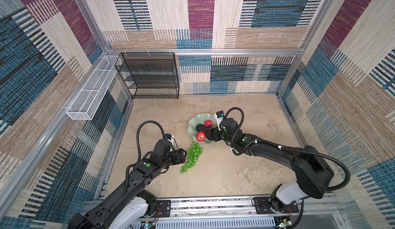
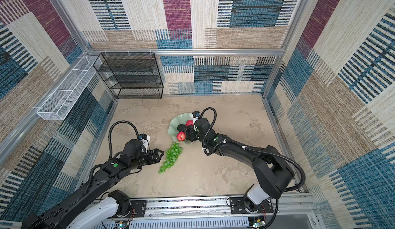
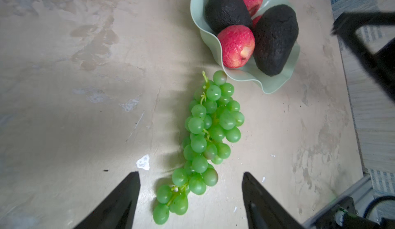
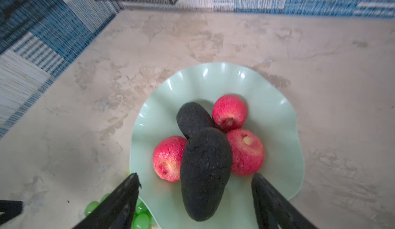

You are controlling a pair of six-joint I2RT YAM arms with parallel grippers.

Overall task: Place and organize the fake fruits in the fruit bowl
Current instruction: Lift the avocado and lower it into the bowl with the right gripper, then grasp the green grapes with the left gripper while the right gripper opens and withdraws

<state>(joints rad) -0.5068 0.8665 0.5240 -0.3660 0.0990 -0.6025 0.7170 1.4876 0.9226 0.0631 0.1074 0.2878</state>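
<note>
Beige mottled stone-look tabletop (image 1: pixel 235 170) carries the lot; the wide shallow mint-green bowl with a wavy ruffled rim (image 4: pixel 213 72) sits mid-table; the long bunch of glossy green plastic grapes (image 3: pixel 209 131) lies on the table, stem end right at that rim (touching or not, cannot tell), the only fruit outside, so the grapes look like the step in hand. Left gripper (image 3: pixel 191 174) hovers close by the bunch, claw wide, nothing held, the thin tail end showing between its fingers in the wrist view; right gripper (image 4: pixel 195 176) hangs over the bowl, claw wide too, a gap either side of the avocado lying between its fingers, so nothing held. To do it well, I'd say: right arm out of the bowl first so the arms don't meet; left claw shifts to the fat middle of the bunch and closes across the central stem, not the tail, or it swings and slips; lift clear of the ruffled rim; lay it on the bare stretch of bowl away from the right arm, since the pile looks ready to roll if nudged. Counts: one black mesh shelf rack (image 1: pixel 149 74); one white wire basket (image 1: pixel 92 89); one bowl; one grape bunch; two dark green-black rough pear-shaped avocados, nearer avocado (image 4: pixel 205 174) leaning on farther avocado (image 4: pixel 192 116); three small round red apples, apple (image 4: pixel 168 159), apple (image 4: pixel 245 151), apple (image 4: pixel 229 111), all in the bowl.
</note>
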